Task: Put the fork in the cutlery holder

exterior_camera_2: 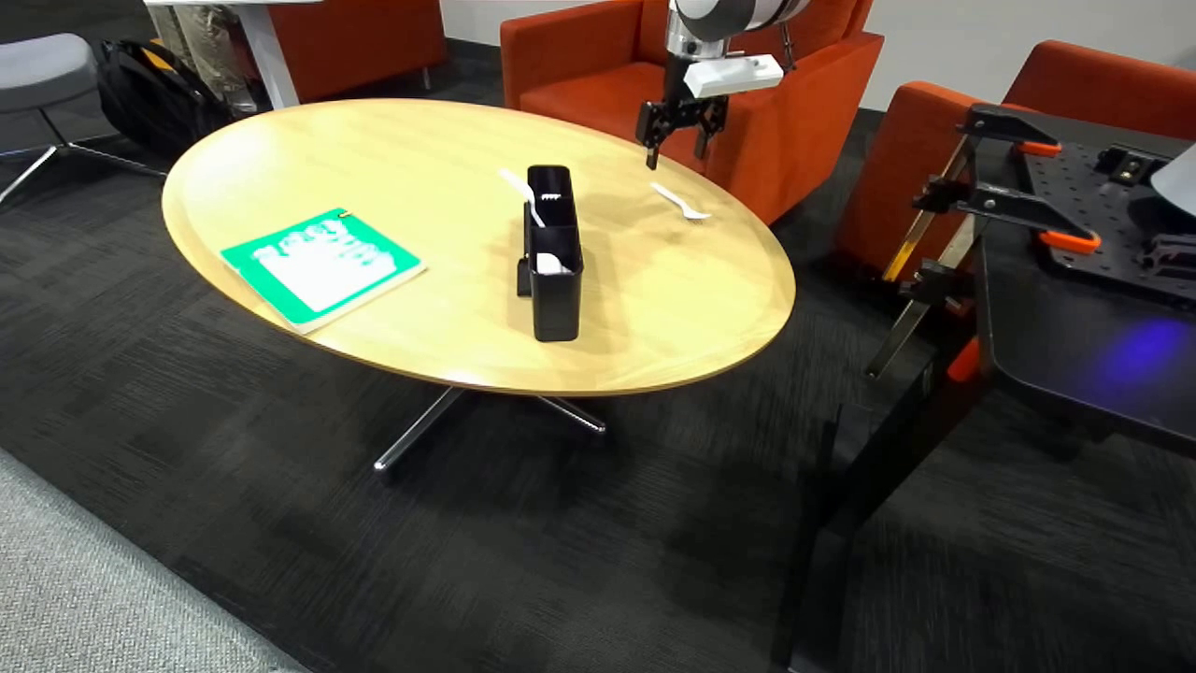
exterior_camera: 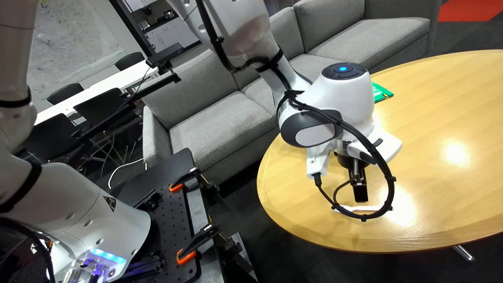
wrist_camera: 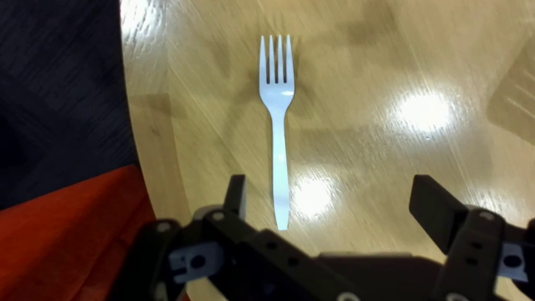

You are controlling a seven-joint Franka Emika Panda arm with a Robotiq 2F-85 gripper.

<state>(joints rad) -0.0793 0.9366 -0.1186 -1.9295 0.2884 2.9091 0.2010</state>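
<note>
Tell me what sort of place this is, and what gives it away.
Probably an office lounge or break area: a grey fabric sofa, a boxy orange-red armchair, and a long white table with black chairs.

Below your pincer point(wrist_camera: 330, 188) and apart from it, you have the white four-tined fork point(wrist_camera: 279, 159) lying flat, tines pointing away and handle end nearest, while the black, open-topped cutlery holder point(exterior_camera_2: 557, 304), divided into compartments, stands upright well apart from the pincer.

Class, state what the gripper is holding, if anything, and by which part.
Nothing is held: the gripper is open, and the white fork lies on the table.
</note>
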